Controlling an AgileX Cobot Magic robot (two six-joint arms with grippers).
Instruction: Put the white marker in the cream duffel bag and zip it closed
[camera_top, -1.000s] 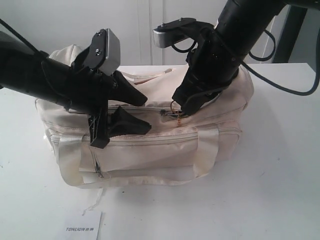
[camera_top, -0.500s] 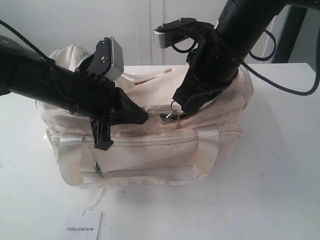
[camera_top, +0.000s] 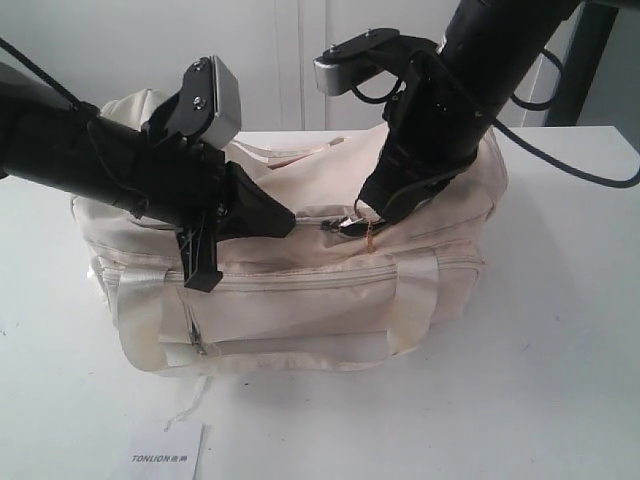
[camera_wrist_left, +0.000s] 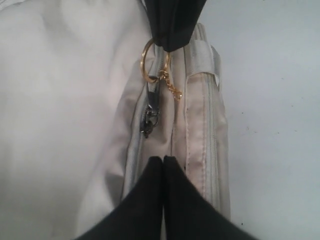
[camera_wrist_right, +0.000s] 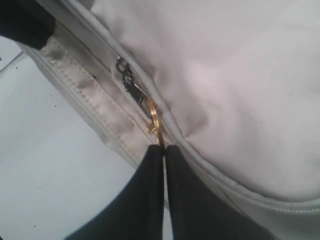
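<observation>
White table (camera_top: 560, 330) held cream duffel bag (camera_top: 300, 300) at its middle.
Right gripper (camera_top: 364, 211) pinched the gold zipper ring (camera_wrist_right: 154, 119) on top; left gripper (camera_top: 289, 222), closed, pressed the bag just left of it.

The bag (camera_top: 300, 300) is matt cream cloth, its straps (camera_top: 135, 320) glossy. The ring (camera_wrist_left: 143, 64) is shiny gold metal. The left gripper (camera_wrist_left: 163, 159) and right gripper (camera_wrist_right: 164, 147) are smooth matt black. The table (camera_top: 560, 350) is smooth white

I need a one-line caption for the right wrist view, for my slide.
Right gripper shut on the gold ring of the zipper on the cream bag.
</observation>
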